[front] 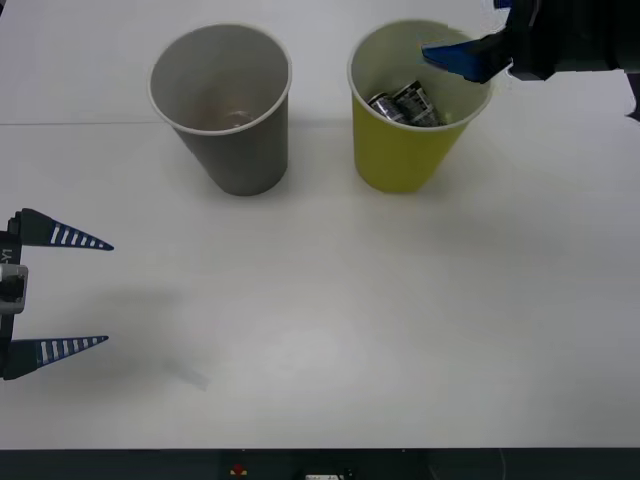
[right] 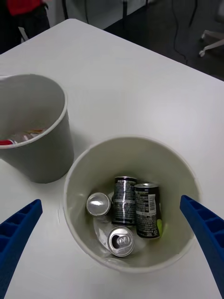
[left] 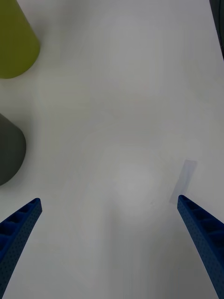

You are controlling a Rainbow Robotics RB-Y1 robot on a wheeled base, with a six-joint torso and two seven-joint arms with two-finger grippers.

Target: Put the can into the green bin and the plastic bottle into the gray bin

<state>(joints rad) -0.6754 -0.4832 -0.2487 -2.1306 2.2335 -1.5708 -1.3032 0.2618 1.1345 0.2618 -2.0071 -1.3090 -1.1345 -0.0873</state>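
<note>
Left gripper low at near left over table, fingers wide apart, empty. Right gripper spread wide above green bin, empty. Cans inside bin; lettering unreadable. Gray bin beside.

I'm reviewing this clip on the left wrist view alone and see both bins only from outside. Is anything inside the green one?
Observer: Yes, the green bin holds several dark cans.
Operator: And the gray one?
Observer: The gray bin holds something clear with a bit of red; I cannot tell what it is.
Operator: Where is the right end effector?
Observer: The right end effector hangs open above the green bin's mouth.
</note>
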